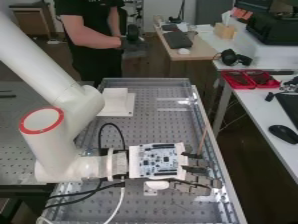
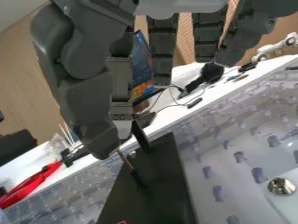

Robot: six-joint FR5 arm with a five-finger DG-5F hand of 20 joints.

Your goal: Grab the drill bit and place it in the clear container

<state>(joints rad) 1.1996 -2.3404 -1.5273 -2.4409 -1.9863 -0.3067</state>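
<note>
From where I stand, the hand (image 1: 196,170) is over the perforated bench (image 1: 145,131), near its side rail. Its grip is narrow: two fingertips (image 2: 100,144) come together, and the drill bit (image 2: 126,161) looks pinched btwn them, though the contact itself is partly hidden.

The bit, I think, is light, stiff & hard, not fragile, but thin and smooth, so it can roll or turn in the pinch. Best hold is prob. on the plain shank, near mid-length, w/ soft pressure from both sides; the cutting edges are better left free.

Its long axis goes from the fingertips out toward the dark flat piece (image 2: 158,187), at a slant to that piece's long edges. The part near the fingers is copper-brown, the far part dark. Which end is the cutting tip, I can't tell.
</note>
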